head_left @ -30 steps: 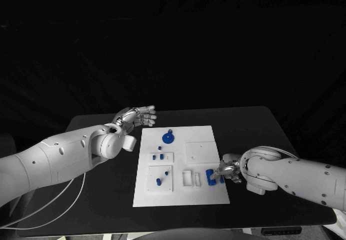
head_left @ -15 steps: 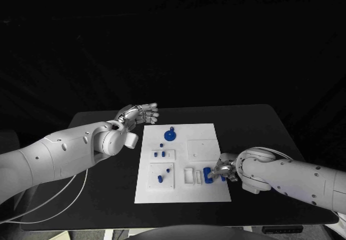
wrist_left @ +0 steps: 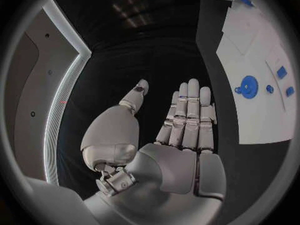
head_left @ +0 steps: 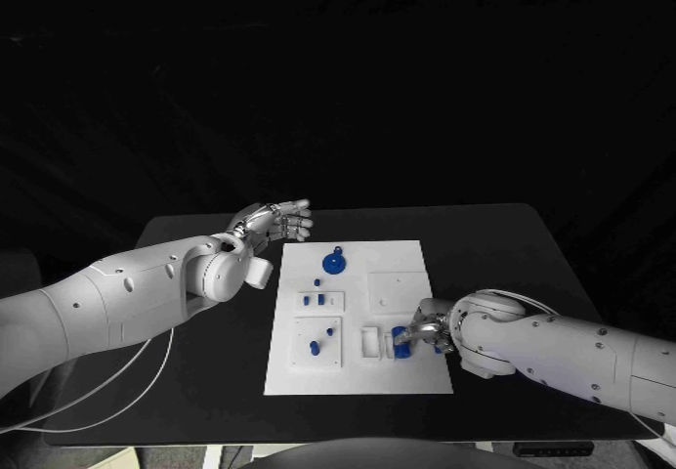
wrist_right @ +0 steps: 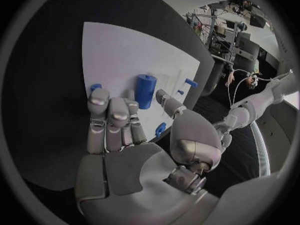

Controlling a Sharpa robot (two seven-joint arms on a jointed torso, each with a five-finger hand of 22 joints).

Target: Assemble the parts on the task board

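The white task board [head_left: 395, 264] lies in the middle of the black table. A blue gear [head_left: 334, 263] sits near its far end, and small blue parts [head_left: 321, 299] stand in the left blocks. My right hand [head_left: 427, 332] is low over the board's near right part. There a blue cylinder [wrist_right: 145, 91] lies on its side between its thumb and fingers, with the thumb tip against it; whether it is gripped is unclear. A small blue piece [wrist_right: 95, 87] lies at a fingertip. My left hand [head_left: 274, 223] hovers off the board's far left corner, fingers straight, holding nothing.
In the left wrist view the board [wrist_left: 262, 115] and the gear [wrist_left: 249, 86] lie beside my left hand [wrist_left: 181, 130]. A blue peg [wrist_right: 190, 82] stands past the right thumb. Bare black table [head_left: 507, 244] surrounds the board on every side.
My right hand has crept left over the board's near right part, closing in on the blue parts there. The left hand has stayed where it was.
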